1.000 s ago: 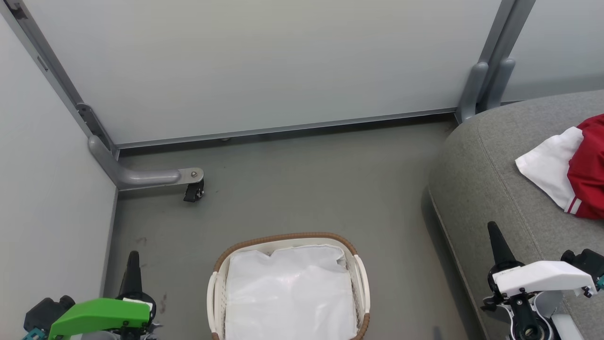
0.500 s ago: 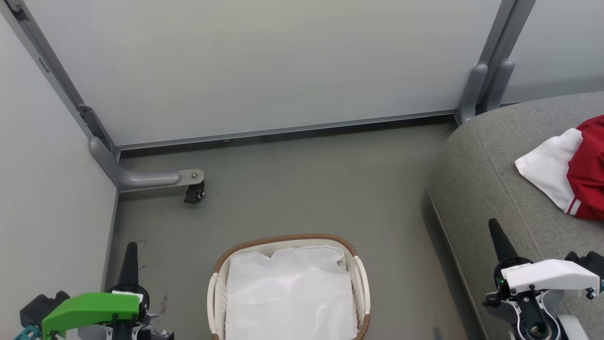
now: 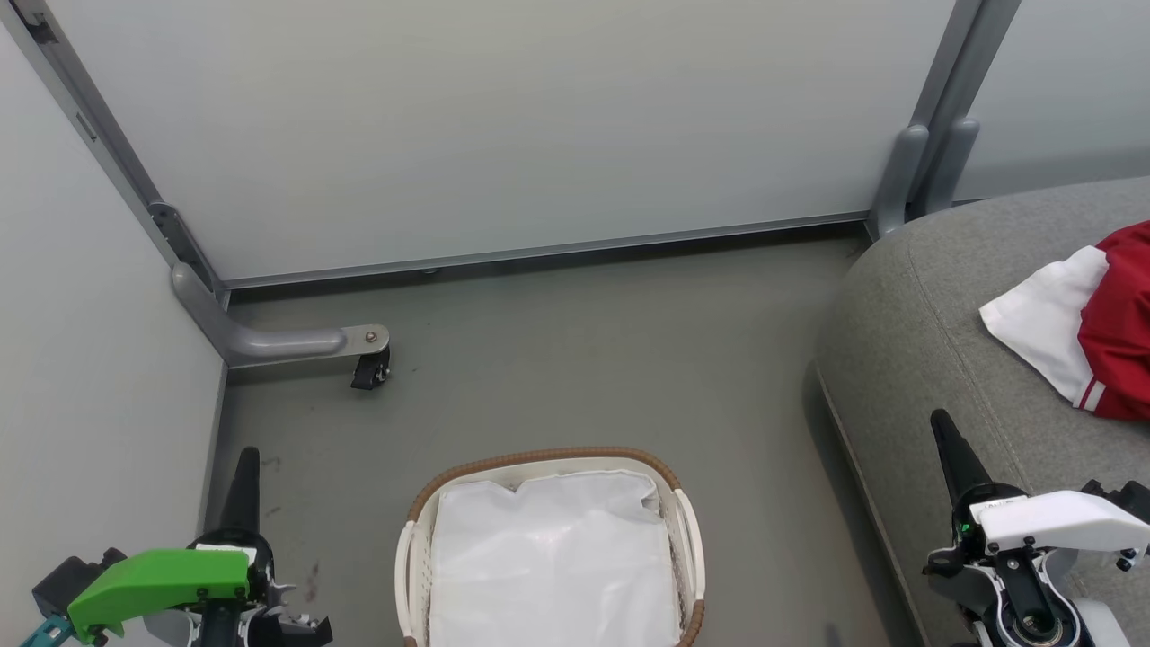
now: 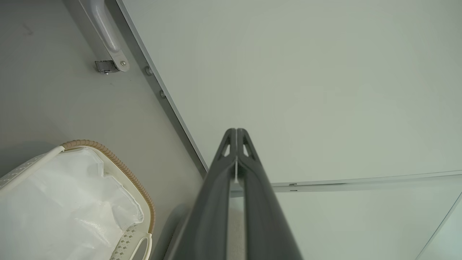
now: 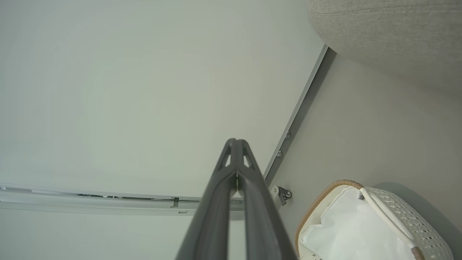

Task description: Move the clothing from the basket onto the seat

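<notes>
The red and white clothing (image 3: 1092,332) lies on the grey seat (image 3: 925,341) at the right edge of the head view. The white basket (image 3: 415,548) with its brown rim stands on the floor at bottom centre, holding just its white liner (image 3: 552,566). My left gripper (image 3: 245,456) is shut and empty at the lower left, beside the basket. My right gripper (image 3: 940,419) is shut and empty at the lower right, over the seat's front edge. Basket (image 4: 142,196) and shut left gripper (image 4: 236,130) appear in the left wrist view; basket (image 5: 408,216), seat (image 5: 389,29) and shut right gripper (image 5: 236,141) in the right wrist view.
Pale partition panels (image 3: 503,126) with grey metal frames wall in the back and left. A grey foot with a black caster (image 3: 370,370) juts onto the floor at the left. Grey floor (image 3: 611,359) lies open between basket, panels and seat.
Both arms have stayed near the bottom of the head view. The left gripper's tip has risen slightly. Clothing and basket have not moved.
</notes>
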You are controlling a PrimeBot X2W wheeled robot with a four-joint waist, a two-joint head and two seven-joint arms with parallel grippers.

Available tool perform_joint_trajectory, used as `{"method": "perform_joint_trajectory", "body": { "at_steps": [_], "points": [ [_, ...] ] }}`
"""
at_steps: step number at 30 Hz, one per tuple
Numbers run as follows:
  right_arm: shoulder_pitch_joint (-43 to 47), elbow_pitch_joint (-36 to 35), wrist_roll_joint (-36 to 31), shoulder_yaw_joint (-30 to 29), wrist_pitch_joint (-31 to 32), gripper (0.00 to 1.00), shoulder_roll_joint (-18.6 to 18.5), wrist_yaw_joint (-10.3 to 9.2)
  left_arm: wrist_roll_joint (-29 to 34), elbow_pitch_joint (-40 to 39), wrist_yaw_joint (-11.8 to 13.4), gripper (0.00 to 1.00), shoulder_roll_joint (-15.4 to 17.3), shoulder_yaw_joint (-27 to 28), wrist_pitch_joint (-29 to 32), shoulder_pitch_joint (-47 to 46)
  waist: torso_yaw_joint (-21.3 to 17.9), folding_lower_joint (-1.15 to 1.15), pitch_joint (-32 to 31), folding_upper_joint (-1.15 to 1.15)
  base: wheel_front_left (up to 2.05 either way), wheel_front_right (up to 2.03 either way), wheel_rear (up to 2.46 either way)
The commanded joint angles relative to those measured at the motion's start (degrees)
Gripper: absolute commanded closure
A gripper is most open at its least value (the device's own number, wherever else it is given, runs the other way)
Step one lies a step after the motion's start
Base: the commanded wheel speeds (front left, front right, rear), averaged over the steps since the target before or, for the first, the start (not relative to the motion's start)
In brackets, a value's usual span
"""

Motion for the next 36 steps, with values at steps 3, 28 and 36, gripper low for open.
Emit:
{"method": "perform_joint_trajectory", "body": {
  "at_steps": [3, 28, 36],
  "points": [
    [0.4, -0.8, 2.3, -0.3, 0.7, 1.00, -0.4, -0.02, -2.2, -0.7, -0.2, 1.00, 0.4, 0.4, 0.7, -1.3, 0.0, 0.00, -0.1, 0.00, 0.00, 0.00, 0.00],
    [0.8, -2.5, 13.9, -0.8, 3.6, 1.00, -0.5, -0.03, -12.6, -2.1, -0.2, 1.00, 0.5, 1.1, 3.7, -2.1, 0.1, 0.00, -0.6, 0.00, 0.00, 0.00, 0.00],
    [0.8, -2.5, 13.9, -0.7, 3.6, 1.00, -0.5, -0.03, -12.6, -2.1, -0.2, 1.00, 0.5, 1.1, 3.7, -2.1, 0.1, 0.00, -0.6, 0.00, 0.00, 0.00, 0.00]
  ]
}}
